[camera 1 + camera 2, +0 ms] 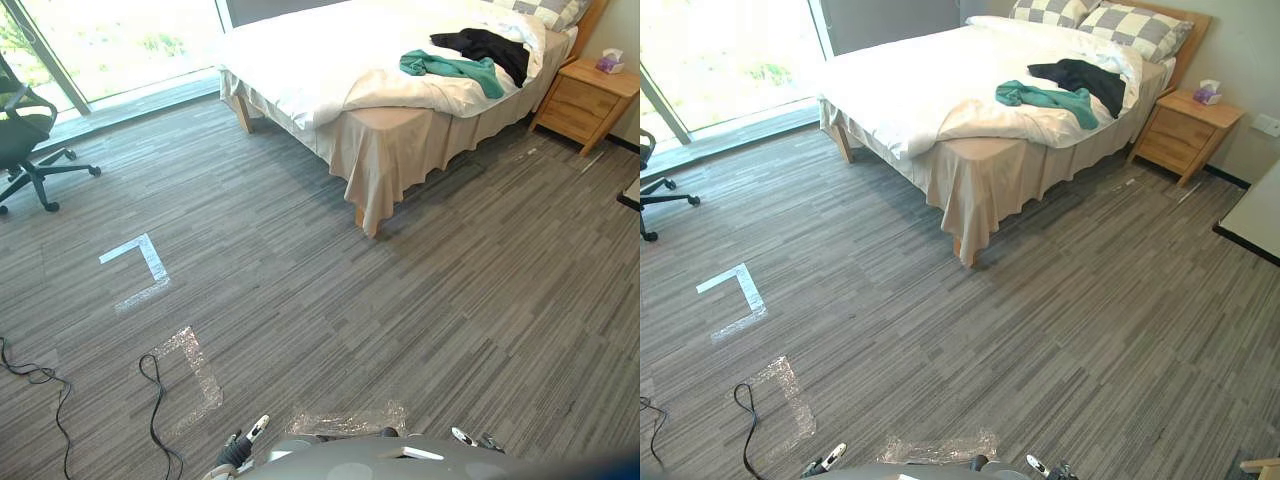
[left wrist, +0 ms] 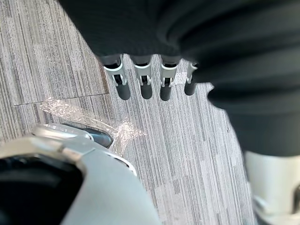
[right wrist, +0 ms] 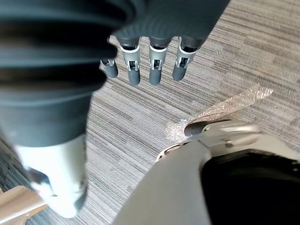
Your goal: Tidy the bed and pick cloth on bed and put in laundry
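While both arms hang low at the bottom edge of the head views, the left hand (image 2: 143, 77) keeps its fingers straight and relaxed above the grey striped carpet (image 1: 420, 300), with nothing between them and the thumb. The right hand (image 3: 154, 65) is likewise slack and empty, its fingers pointing at bare floor. The bed (image 1: 400, 150) stands well apart from both hands, across the room at the upper right, with a beige skirt hanging down its near corner. A white duvet (image 1: 310, 60) covers most of the mattress but lies rumpled, its edge bunched above the skirt. On the duvet, toward the head of the bed, a teal cloth (image 1: 450, 68) is spread in a loose crumpled strip. A black cloth (image 1: 490, 47) lies just beside it on the side nearer the pillows, and the two seem to meet at one end. Checked pillows (image 1: 1110, 25) lean against the wooden headboard. A wooden nightstand (image 1: 585, 100) stands next to the bed's head end, with a small tissue box (image 1: 609, 62) on top. At the far left a dark office chair (image 1: 25, 140) sits near the bright window (image 1: 110, 40). A white tape corner (image 1: 140, 262) marks the carpet between the chair and the robot, and patches of clear tape (image 1: 195, 365) lie closer to it.
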Controlling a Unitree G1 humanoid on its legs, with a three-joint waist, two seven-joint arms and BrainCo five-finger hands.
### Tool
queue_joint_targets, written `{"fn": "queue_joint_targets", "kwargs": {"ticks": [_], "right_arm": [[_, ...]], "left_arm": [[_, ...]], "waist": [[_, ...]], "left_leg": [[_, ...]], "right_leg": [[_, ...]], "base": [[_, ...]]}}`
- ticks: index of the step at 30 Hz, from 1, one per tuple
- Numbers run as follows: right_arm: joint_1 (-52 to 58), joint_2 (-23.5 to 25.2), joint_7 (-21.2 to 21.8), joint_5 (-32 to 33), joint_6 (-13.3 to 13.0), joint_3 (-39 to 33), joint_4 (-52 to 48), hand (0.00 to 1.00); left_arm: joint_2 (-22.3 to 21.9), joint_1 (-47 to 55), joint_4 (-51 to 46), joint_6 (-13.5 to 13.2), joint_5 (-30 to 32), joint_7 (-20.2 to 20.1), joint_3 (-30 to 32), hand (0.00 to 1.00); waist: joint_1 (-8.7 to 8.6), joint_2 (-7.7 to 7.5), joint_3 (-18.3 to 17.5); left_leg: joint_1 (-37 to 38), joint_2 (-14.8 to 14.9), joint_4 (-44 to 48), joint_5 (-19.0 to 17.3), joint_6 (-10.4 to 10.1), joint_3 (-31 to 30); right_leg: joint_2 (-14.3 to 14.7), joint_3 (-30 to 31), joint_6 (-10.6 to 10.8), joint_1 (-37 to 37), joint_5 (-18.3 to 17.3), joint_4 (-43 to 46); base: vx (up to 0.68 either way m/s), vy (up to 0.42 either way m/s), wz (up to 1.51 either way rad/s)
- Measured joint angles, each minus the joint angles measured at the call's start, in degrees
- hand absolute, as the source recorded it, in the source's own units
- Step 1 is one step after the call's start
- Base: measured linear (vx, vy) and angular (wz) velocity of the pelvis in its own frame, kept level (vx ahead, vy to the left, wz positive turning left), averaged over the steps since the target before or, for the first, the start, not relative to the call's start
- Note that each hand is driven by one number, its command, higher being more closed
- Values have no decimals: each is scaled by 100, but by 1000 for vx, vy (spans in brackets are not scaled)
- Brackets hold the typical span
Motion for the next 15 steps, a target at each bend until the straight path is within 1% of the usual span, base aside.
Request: {"fn": "queue_joint_targets", "kwargs": {"ticks": [3,7,10,11,13,15], "right_arm": [[-32,0,1,0,6,-24,2,0],[-73,4,-2,0,44,-36,1,0],[-128,8,-2,-2,96,-59,1,0],[-185,14,-1,0,122,-67,-1,0],[-224,19,4,-5,133,-70,-2,0],[-235,19,10,-14,132,-69,-2,0]], "left_arm": [[10,-22,30,2,5,-188,4,0],[33,-89,23,95,144,-396,4,0],[62,-106,-42,277,226,-458,-3,0],[75,-113,-93,345,233,-472,-7,0],[82,-124,-110,410,246,-501,-9,0],[84,-127,-130,421,244,-550,-8,0]], "waist": [[5,7,23],[8,-2,56],[8,-14,71],[7,-19,133],[3,-22,154],[8,-27,176]], "left_leg": [[109,-22,-75,-24,-39,13],[183,-21,-75,-65,-104,17],[186,-20,-78,-68,-109,19],[226,-21,-87,-73,-117,24],[252,-21,-127,-75,-121,43],[282,-16,-158,-78,-125,141]], "right_leg": [[6,-24,60,123,41,-174],[7,-65,97,221,36,-175],[6,-72,149,221,54,-177],[4,-68,149,220,55,-179],[7,-39,149,219,55,-200],[15,30,147,205,56,-210]], "base": [[91,18,0],[61,10,0],[-11,0,-1],[-49,-1,-3],[-76,-5,-5],[-84,-11,-16]]}}
